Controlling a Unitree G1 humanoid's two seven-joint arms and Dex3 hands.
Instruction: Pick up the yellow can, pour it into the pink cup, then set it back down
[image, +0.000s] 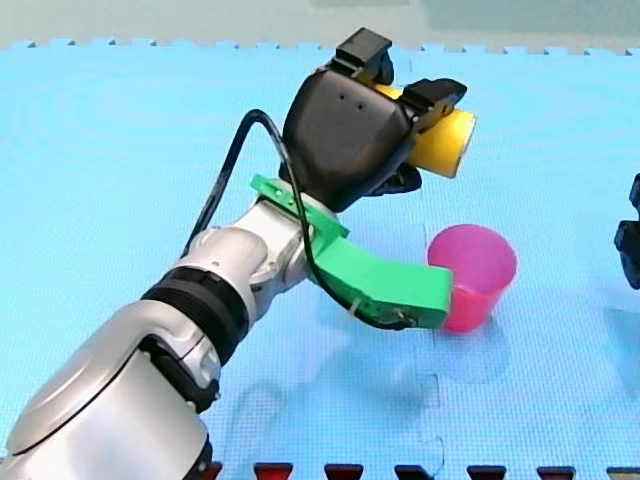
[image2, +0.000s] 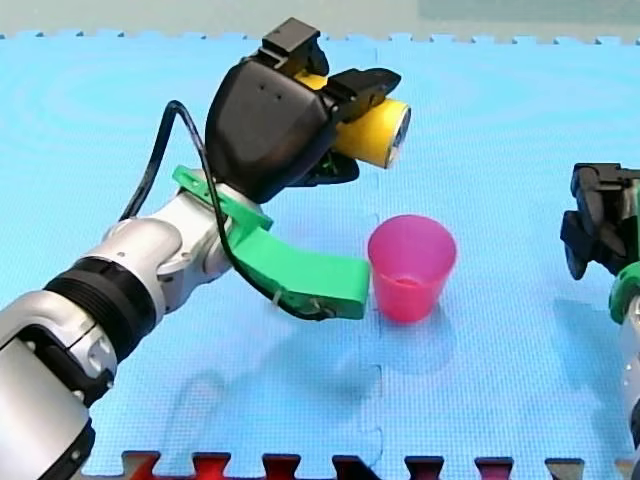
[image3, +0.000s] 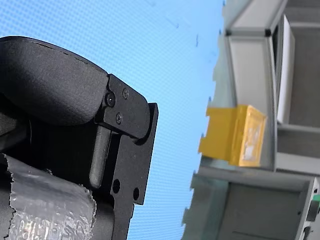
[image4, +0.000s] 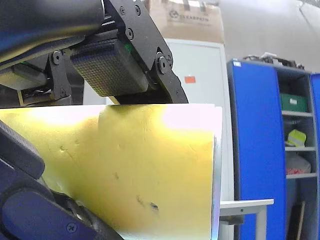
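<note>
Yellow can clamped in the left hand, raised off the blue foam mat and tipped onto its side.
Its silver end faces right, and it hangs clear of the pink cup, which stands upright on the mat lower in the head views and a little to the right. A green bracket on the left wrist reaches to just beside the cup's left wall. The second wrist view shows a ribbed black finger pad pressed onto the can's side. The right hand sits at the mat's right edge, well apart from the cup; its grip is open, though how far cannot be made out.
</note>
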